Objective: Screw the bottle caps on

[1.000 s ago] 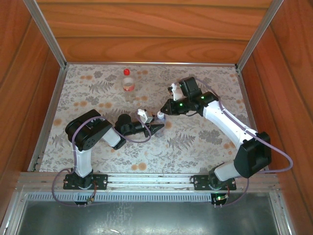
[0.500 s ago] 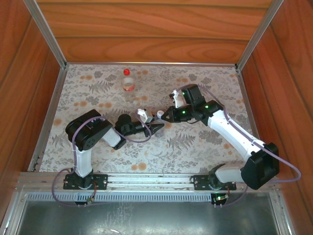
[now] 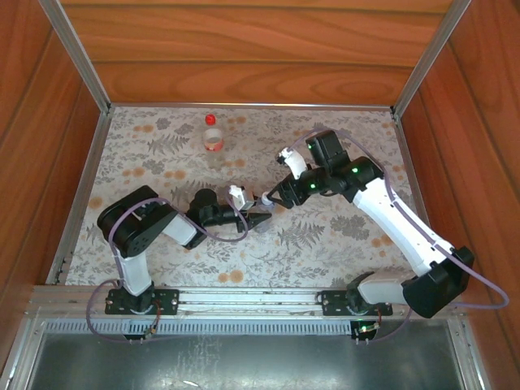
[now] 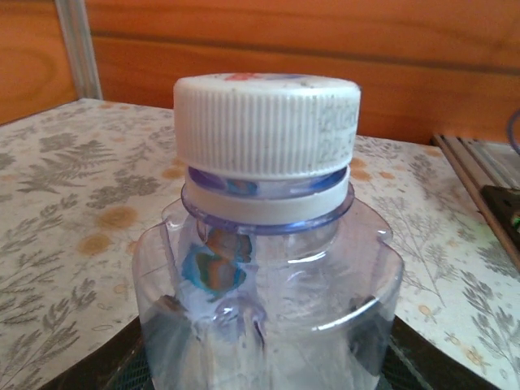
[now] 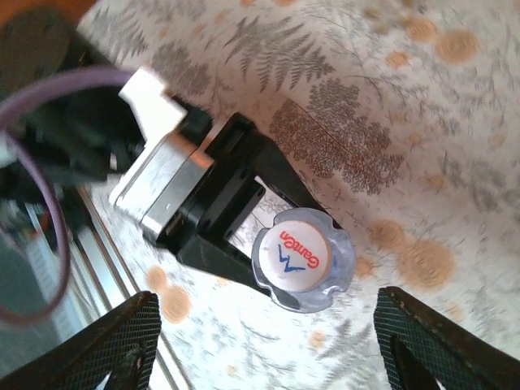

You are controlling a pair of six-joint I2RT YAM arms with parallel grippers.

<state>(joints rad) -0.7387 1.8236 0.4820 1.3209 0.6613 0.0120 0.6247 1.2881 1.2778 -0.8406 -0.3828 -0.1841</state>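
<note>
**Left gripper clamps plain bottle; right gripper spread wide at its white cap**

Your left gripper (image 3: 260, 213) is closed on the plain bottle (image 4: 268, 325), which stands upright between its jaws on the patterned cloth (image 5: 325, 97). From that wrist, the bluish body rises directly ahead of the camera, with dark finger pads at either lower corner. The white cap (image 4: 266, 126) sits on the bottle's neck, and a sliver of thread shows between the cap and the collar ring (image 4: 266, 207).

Your right gripper (image 5: 266, 301) holds nothing. Its jaws are spread wide, and its fingers (image 5: 122, 341) are well apart. The white cap, with red lettering and a blue mark on top, lies just beyond the fingertips and roughly midway between them, touching neither.

The labelled bottle (image 3: 213, 142) stands upright with the red cap (image 3: 210, 119) on top. It is well apart from both grippers, off beyond your left gripper toward the far wall.
</note>
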